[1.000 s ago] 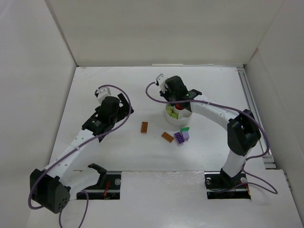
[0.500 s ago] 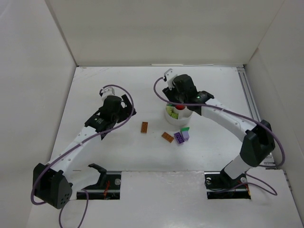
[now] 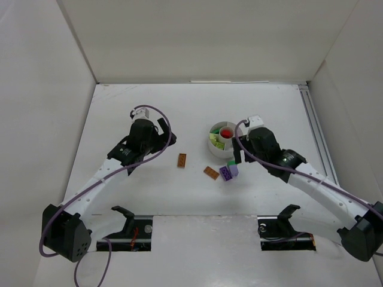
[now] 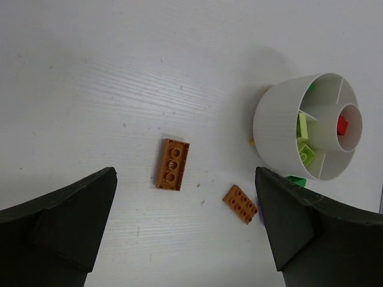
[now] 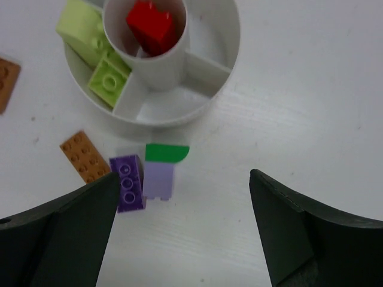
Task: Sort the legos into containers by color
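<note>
- tub (image 3: 214, 150) on the worktop (image 3: 131, 107), right of its middle.
- centre brick (image 5: 152, 24) in the tub's small middle circle.
- tilted brick (image 5: 81, 27) and flat brick (image 5: 109, 79) side by side in one wedge section on the tub's left side, tilted one behind.
- curved piece (image 5: 167, 153) on the worktop just before the tub.
- plain brick (image 5: 160, 179) touching the curved piece's near side.
- studded brick (image 5: 127, 182) against the plain brick's left side.
- near plate (image 5: 84, 156) just left of the studded brick.
- lone plate (image 3: 182, 159) further left, well apart from the tub.
</note>
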You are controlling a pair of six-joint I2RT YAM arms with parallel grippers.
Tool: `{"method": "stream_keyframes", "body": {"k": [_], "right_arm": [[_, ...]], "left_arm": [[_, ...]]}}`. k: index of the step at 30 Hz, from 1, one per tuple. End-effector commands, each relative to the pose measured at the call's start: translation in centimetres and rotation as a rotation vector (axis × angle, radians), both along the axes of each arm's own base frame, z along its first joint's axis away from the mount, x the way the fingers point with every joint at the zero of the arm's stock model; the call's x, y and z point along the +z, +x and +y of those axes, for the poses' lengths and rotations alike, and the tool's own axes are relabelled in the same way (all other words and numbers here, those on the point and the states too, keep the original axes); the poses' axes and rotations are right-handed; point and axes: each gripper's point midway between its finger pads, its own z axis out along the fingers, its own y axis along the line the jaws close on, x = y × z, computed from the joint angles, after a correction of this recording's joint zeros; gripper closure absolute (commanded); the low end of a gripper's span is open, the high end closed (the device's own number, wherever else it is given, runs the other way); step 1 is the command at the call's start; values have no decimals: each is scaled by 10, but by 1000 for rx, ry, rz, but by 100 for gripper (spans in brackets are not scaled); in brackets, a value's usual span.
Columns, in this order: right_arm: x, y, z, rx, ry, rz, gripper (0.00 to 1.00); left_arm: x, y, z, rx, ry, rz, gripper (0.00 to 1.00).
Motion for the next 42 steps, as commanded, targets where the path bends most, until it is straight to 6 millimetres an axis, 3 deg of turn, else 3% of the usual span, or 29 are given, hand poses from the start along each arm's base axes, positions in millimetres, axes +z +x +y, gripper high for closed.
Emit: {"method": "stream_keyframes", "body": {"k": [1, 6, 19, 24, 26, 29, 32, 35, 42], "right_arm": [[-25, -17, 12, -3, 99, 71, 7], [-57, -22, 13, -54, 83, 138, 8], [-74, -34, 27, -16, 58, 167, 19], [-70, -34, 23, -26, 58, 152, 28], [-71, -33, 15, -56, 25, 146, 28], [-69, -31, 18, -80, 65, 144, 30], [-78, -32, 27, -72, 100, 163, 30], [-91, -33, 27, -95, 105, 188, 37], [-109, -35, 32, -83, 60, 226, 38]], "left_arm": [[10, 3, -8, -43, -29, -39, 0], [3, -4, -9, -53, -43, -20, 0], [-22, -13, -7, -46, -39, 43, 0], [-36, -14, -10, -56, -19, 86, 0], [-43, -15, -13, -64, -10, 106, 0], [-51, -18, -21, -85, 19, 138, 0], [-54, -16, -22, -85, 25, 151, 0], [-52, -16, -22, -85, 25, 151, 0], [-52, -16, -22, -91, 32, 148, 0]]}}
